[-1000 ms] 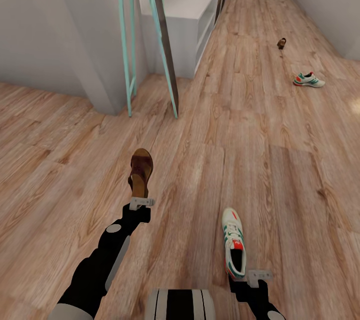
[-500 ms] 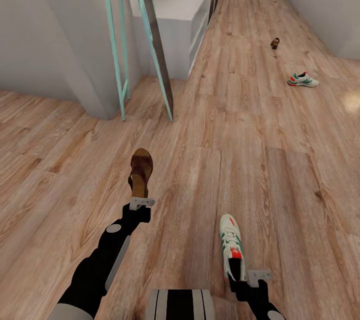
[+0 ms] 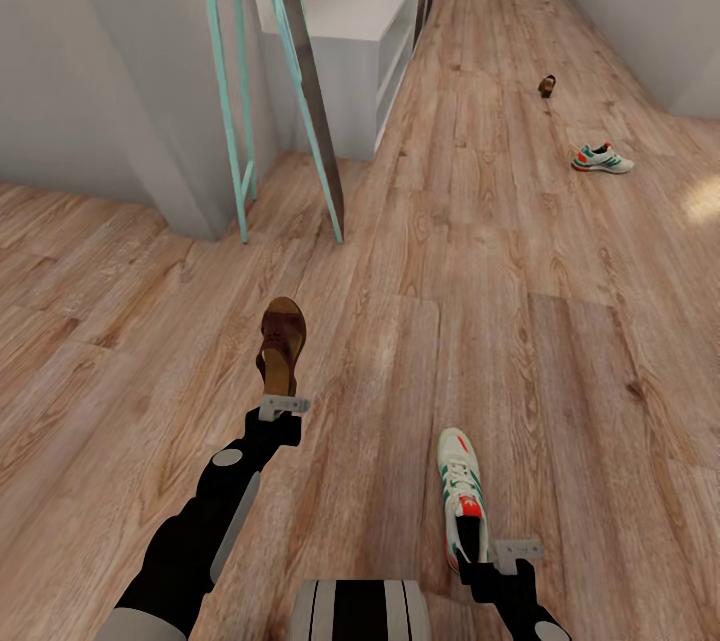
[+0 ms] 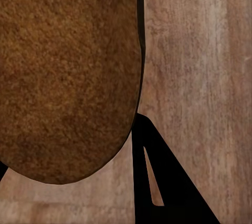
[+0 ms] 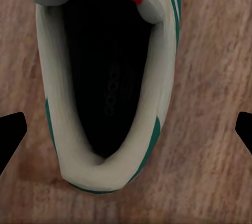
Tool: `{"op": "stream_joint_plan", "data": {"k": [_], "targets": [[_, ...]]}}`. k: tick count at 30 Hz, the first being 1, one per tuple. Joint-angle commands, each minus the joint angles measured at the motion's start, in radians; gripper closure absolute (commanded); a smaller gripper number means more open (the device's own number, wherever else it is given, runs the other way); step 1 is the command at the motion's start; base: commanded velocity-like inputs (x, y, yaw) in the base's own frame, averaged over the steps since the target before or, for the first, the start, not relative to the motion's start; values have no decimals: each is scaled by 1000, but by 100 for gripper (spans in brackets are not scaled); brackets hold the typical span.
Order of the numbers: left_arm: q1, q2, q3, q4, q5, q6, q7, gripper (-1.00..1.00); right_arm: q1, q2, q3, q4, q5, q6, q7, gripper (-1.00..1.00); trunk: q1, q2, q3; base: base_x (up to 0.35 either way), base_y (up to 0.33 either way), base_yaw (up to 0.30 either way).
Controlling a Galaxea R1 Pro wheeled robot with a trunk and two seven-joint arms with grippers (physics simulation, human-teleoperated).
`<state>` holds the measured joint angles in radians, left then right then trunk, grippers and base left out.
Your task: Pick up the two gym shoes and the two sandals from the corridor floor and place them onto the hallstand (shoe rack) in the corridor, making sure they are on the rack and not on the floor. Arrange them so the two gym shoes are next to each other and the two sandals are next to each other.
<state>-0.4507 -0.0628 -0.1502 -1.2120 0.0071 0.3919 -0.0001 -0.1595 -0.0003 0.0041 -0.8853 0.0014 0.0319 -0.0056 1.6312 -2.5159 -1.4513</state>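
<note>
Inside the gym shoe (image 5: 110, 93), faint "adidas" lettering on the insole.

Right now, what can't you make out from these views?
- Left gripper, head view: its fingers sit behind the heel of the near sandal, so the grip is unclear.
- Left wrist view: the sandal's sole blocks most of the scene.
- Right gripper, right wrist view: fingertips are cut off at the picture's sides beside the near gym shoe.
- Far sandal, head view: too small for detail.
- Hallstand, head view: top cut off, no letters visible.
</note>
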Motion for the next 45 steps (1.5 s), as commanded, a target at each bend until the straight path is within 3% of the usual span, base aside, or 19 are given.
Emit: {"op": "stream_joint_plan", "data": {"k": [1, 9, 14, 28, 39, 45], "targets": [[0, 0, 0, -1, 1, 5, 0, 100, 0, 0, 0, -1, 0, 3, -1, -100, 0, 0, -1, 0, 0, -2], [0, 0, 0, -1, 1, 5, 0, 100, 0, 0, 1, 0, 0, 3, -1, -100, 0, 0, -3, 0, 0, 30], [0, 0, 0, -1, 1, 5, 0, 100, 0, 0, 0, 0, 0, 3, -1, -100, 2, -1, -28, 0, 0, 126], [0, 0, 0, -1, 1, 5, 0, 100, 0, 0, -1, -1, 0, 3, -1, -100, 2, -1, -32, 0, 0, 21], [0, 0, 0, -1, 1, 5, 0, 100, 0, 0, -1, -1, -1, 3, -1, -100, 7, -4, -90, 0, 0, 0], [0, 0, 0, -1, 1, 5, 0, 100, 0, 0, -1, -2, 0, 3, -1, -100, 7, -4, -92, 0, 0, 0]]}}
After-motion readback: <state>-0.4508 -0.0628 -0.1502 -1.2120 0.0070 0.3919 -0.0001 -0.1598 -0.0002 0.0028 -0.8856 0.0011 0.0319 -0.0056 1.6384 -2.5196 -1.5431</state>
